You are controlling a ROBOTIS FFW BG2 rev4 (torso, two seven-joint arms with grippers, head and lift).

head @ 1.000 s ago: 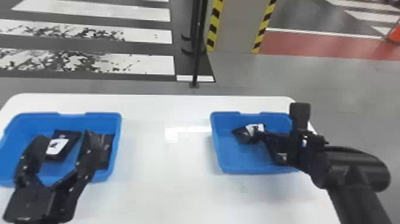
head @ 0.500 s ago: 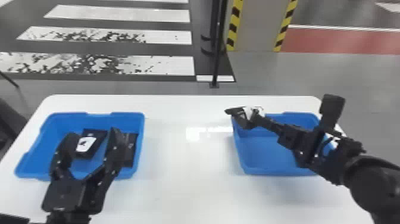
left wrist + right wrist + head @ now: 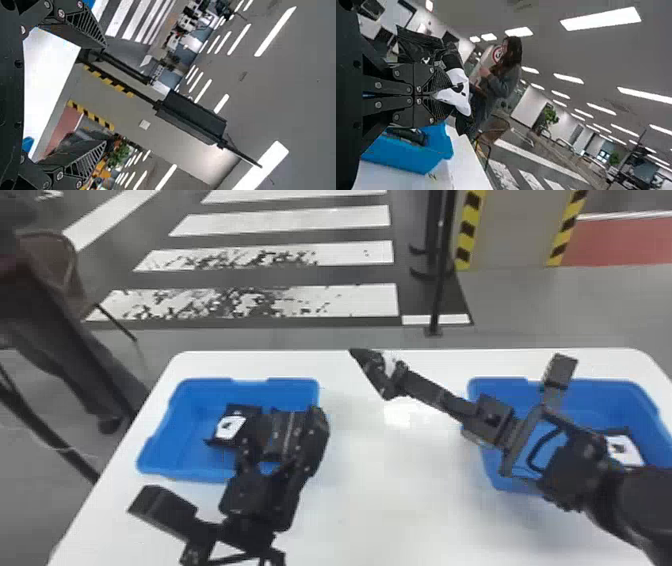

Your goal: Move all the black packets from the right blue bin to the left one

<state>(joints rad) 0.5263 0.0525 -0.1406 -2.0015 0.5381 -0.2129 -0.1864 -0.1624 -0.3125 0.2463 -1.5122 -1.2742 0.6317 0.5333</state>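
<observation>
Gripping a black packet [image 3: 360, 356], the right gripper [image 3: 392, 376] has its fingers drawn together on it. In the head view the packet is at the fingertips, held above the tabletop [image 3: 390, 500] near its far edge, and it lies between the two blue bins. The right wrist view shows the fingers pinching it by its white label [image 3: 462, 93], part of which juts out past their tips, with black wrapping spreading to one side. Inside the left bin [image 3: 175, 440] lies a packet with a white label [image 3: 231, 428], just beside the fingers of the left gripper [image 3: 282, 425] in the head view. That gripper's fingers stand wide apart, with a clear gap between them in the left wrist view. A dark shape [image 3: 281, 435] between them in the head view is too blurred to tell. Over in the right bin [image 3: 490, 472], another packet [image 3: 625, 451], also with white on its face, lies toward the right side, partly hidden behind the right arm [image 3: 645, 500].
</observation>
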